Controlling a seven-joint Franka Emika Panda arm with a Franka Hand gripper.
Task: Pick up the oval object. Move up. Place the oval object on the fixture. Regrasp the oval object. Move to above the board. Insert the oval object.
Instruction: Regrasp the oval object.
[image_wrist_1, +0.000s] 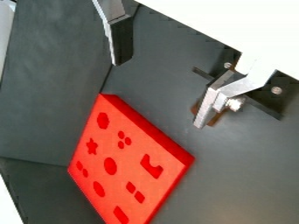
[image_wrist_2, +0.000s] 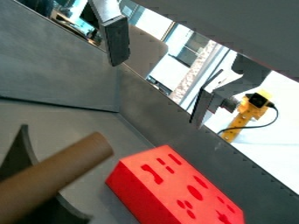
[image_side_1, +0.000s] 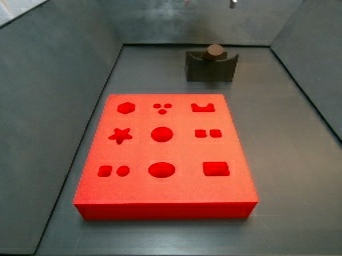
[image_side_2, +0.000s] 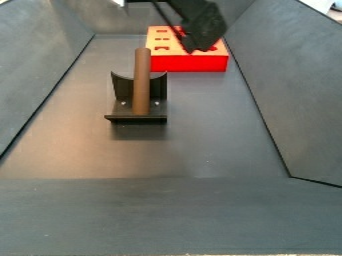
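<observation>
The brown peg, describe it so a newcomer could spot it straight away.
Find the big red board, then the small dark fixture standing apart from it. The oval object rests in the fixture's notch: the only brown rod there. The claw is open, off it.

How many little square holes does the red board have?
3. The square holes sit two side by side in the board's middle row, one in the bottom row. None look hidden. The gripper hangs open above the floor.
</observation>
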